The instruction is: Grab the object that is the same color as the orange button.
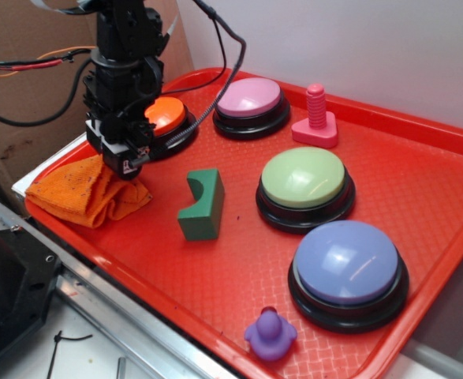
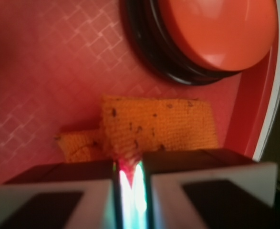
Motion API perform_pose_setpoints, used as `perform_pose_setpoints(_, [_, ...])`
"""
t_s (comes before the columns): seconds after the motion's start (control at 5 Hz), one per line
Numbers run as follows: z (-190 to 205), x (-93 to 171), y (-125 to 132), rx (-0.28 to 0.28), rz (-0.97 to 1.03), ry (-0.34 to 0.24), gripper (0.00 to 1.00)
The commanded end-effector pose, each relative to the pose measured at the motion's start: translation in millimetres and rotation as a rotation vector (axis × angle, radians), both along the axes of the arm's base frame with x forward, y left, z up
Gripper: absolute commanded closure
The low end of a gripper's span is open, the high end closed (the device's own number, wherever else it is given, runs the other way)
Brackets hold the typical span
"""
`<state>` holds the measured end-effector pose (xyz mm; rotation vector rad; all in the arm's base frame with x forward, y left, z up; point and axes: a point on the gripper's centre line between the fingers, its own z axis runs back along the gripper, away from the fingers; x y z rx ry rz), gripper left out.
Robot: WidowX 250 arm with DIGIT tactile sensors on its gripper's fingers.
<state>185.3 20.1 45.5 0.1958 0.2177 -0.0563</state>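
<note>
The object, an orange cloth rag [image 1: 85, 192] with dark specks, lies crumpled at the left corner of the red tray [image 1: 420, 181]. In the wrist view the rag [image 2: 154, 126] is bunched up into the narrow gap between the jaws. My gripper [image 1: 128, 167] stands over the rag's right edge, shut on a pinch of the cloth [image 2: 129, 164]. The orange button [image 1: 165, 116], a dome on a black base, sits just behind the gripper; in the wrist view the orange button [image 2: 216, 33] fills the top right.
On the tray are a green block [image 1: 202, 204], a pink button [image 1: 250, 104], a pink bolt [image 1: 316, 118], a green button [image 1: 304, 186], a purple button [image 1: 349, 271] and a purple duck [image 1: 270, 335]. Cables hang beside the arm. The tray's left rim is close to the rag.
</note>
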Motion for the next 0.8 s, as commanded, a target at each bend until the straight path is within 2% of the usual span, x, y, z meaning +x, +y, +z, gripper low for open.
perform_pose_setpoints(0.0, [107, -19, -36, -0.149, 0.019, -0.199, 1.00])
perform_pose_setpoints(0.2, [157, -33, -61, -0.157, -0.012, -0.215, 1.00])
perform_pose_setpoints(0.4, [206, -46, -67, -0.170, 0.010, -0.283, 1.00])
perform_pose_setpoints(0.6, [238, -47, -60, -0.184, 0.020, -0.314, 1.00])
